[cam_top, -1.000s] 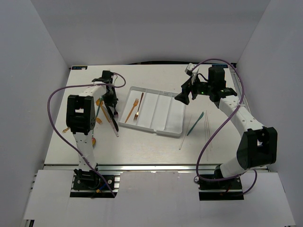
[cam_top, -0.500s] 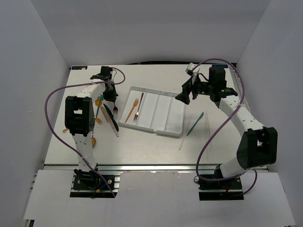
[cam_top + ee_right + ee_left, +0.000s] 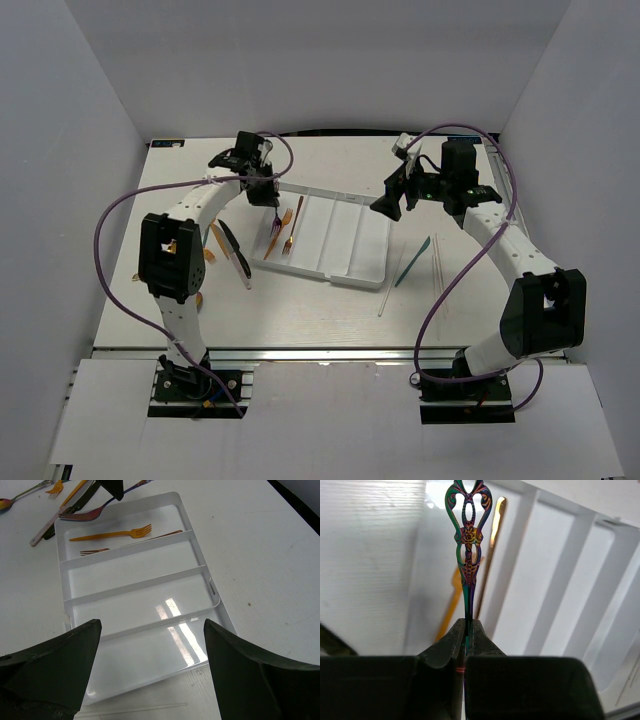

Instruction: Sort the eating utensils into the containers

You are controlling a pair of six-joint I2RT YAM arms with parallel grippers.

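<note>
L end effector (image 3: pixel 467 626) moved over tray (image 3: pixel 320 275) left edge, clamped on iridescent fork (image 3: pixel 469 540), R end effector (image 3: pixel 151 645) wide open, empty

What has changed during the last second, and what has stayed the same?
The left gripper closed on the iridescent utensil at the pile left of the tray, then carried it right, to the tray's left compartment. The right gripper stayed open near the tray's right edge. The two forks in the tray did not move.
</note>
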